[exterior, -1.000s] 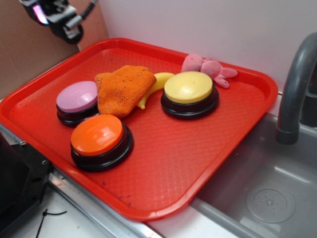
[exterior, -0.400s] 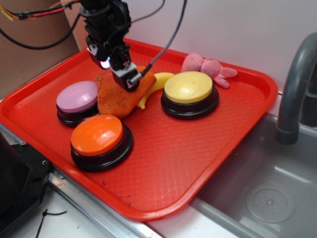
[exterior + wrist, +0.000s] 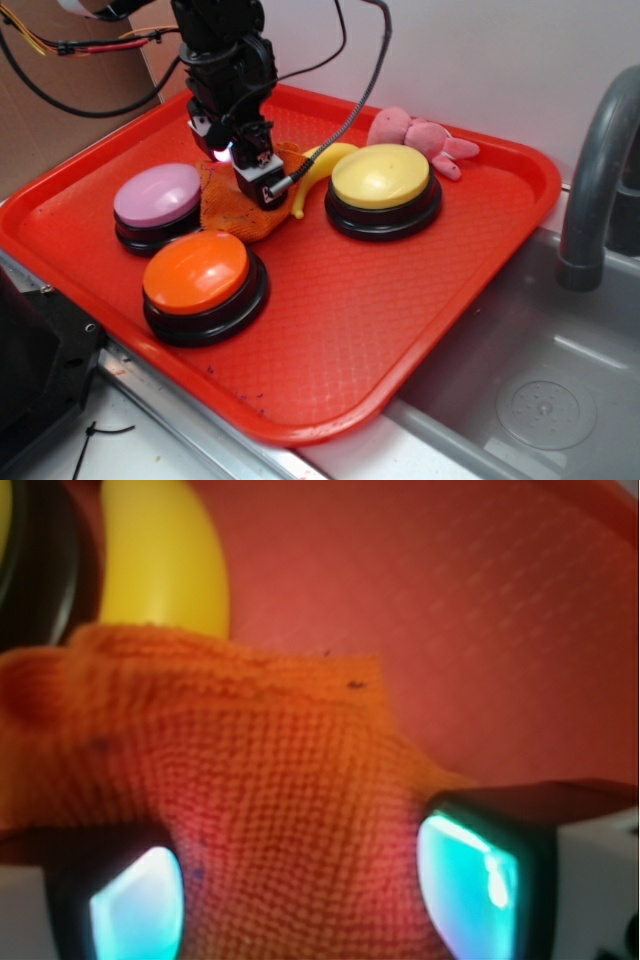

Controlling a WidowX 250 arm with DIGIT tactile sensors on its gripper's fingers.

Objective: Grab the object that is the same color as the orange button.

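The orange knitted cloth [image 3: 222,207] lies bunched on the red tray [image 3: 340,300], between the pink-purple button [image 3: 157,193] and the banana [image 3: 318,165]. My gripper [image 3: 250,185] is pressed down into it. In the wrist view cloth [image 3: 280,770] lies between my two glowing fingertips [image 3: 135,910], which stand apart, so the gripper [image 3: 300,890] is open on it. The orange button [image 3: 197,270] sits on the tray in front of the cloth, apart from it.
A yellow button [image 3: 381,175] stands right of the banana, and a pink plush toy [image 3: 415,133] lies by the tray's back rim. Right of the tray are a grey faucet [image 3: 595,180] and a sink [image 3: 540,390]. My cables hang over the tray's back left.
My gripper came from the upper left, dropped onto the cloth and stayed open. The cloth, raised in a bunch before, is now pressed down under the fingers.
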